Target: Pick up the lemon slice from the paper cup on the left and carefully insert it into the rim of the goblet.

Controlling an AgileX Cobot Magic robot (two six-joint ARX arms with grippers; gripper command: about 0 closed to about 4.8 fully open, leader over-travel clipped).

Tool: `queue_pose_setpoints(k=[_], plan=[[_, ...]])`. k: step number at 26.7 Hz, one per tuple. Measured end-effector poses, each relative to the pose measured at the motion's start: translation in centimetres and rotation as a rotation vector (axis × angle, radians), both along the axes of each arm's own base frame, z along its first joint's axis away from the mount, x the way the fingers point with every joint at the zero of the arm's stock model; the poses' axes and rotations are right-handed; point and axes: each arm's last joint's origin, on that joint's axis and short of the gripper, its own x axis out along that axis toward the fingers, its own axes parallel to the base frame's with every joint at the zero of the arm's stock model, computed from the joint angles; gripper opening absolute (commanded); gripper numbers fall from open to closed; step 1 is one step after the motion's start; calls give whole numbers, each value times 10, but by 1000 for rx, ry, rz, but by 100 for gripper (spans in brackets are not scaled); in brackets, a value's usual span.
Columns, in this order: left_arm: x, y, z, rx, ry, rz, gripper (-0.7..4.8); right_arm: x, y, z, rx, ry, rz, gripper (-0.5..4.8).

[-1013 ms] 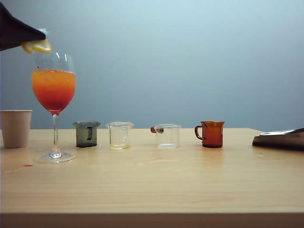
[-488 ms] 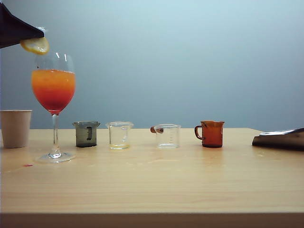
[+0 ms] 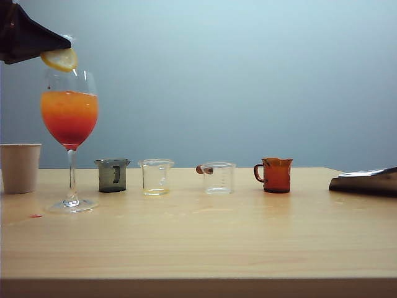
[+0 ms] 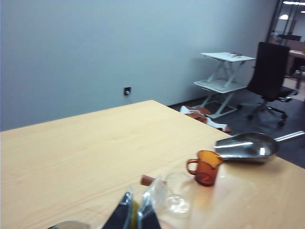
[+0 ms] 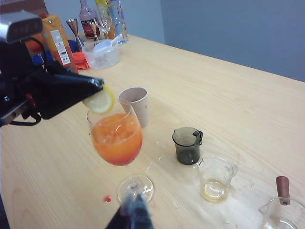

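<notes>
The lemon slice [image 3: 60, 59] hangs just above the goblet's rim, on its left side, with my left gripper [image 3: 66, 46] shut on it. In the left wrist view, yellow [image 4: 135, 214] shows between the closed fingers. The goblet [image 3: 70, 118] is tall and clear and holds an orange-to-red drink; it stands at the table's left. The white paper cup [image 3: 20, 167] stands left of it. In the right wrist view the slice [image 5: 100, 101] sits over the goblet [image 5: 116, 138], and my right gripper [image 5: 133, 212] shows shut and empty in front of the goblet's foot.
Right of the goblet stand a grey beaker [image 3: 113, 175], a clear beaker with yellowish liquid [image 3: 156, 177], a clear beaker with a wooden handle [image 3: 218, 177] and an amber mug [image 3: 276, 175]. A metal scoop [image 3: 366, 181] lies at the far right. Bottles and a carton [image 5: 57, 40] stand beyond the cup.
My left gripper has carried the lemon slice a little to the right, from beside the goblet's left edge to over its rim. Nothing else has moved.
</notes>
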Motion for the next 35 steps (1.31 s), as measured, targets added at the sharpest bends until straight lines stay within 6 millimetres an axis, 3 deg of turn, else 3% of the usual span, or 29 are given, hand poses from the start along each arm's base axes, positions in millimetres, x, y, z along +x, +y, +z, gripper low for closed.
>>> queue_pose_setpoints(k=[16,35], plan=[[0,10,0,20,-14,29,-6,1,1,-1,-4,3,2,-2],[0,12,-11,19,100,16,-6,1,1,-2,-18,-13,5,-2]])
